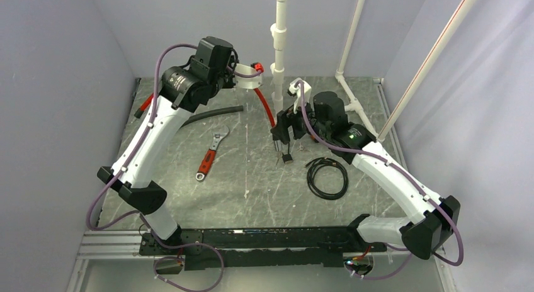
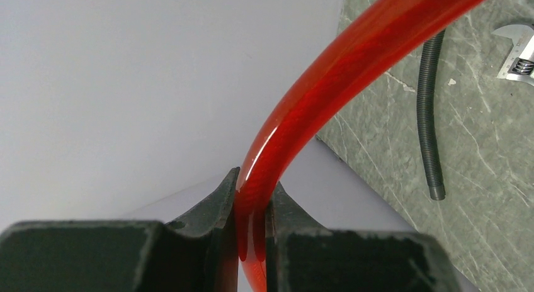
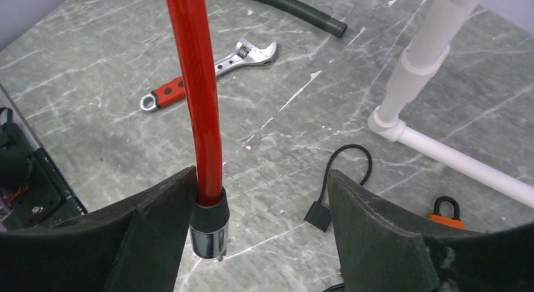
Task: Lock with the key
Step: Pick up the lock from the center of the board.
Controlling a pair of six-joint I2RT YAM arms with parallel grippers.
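Key point(image 3: 318, 215) lies loose on table point(image 3: 94, 84), under right gripper point(image 3: 261, 179): jaws wide apart, nothing held, red cable point(image 3: 200, 84) tip hanging beside one finger. Left gripper point(image 2: 254, 182) clamped on red cable. Key looks tiny, light, stiff; cord point(image 3: 349, 155) limp. Best pinch the blocky head, not the cord. It'll probably skid.

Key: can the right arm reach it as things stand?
Probably yes. The right hand is open, and the key lies on the table beneath the gap between its fingers. The red cable ends beside one finger and might snag.
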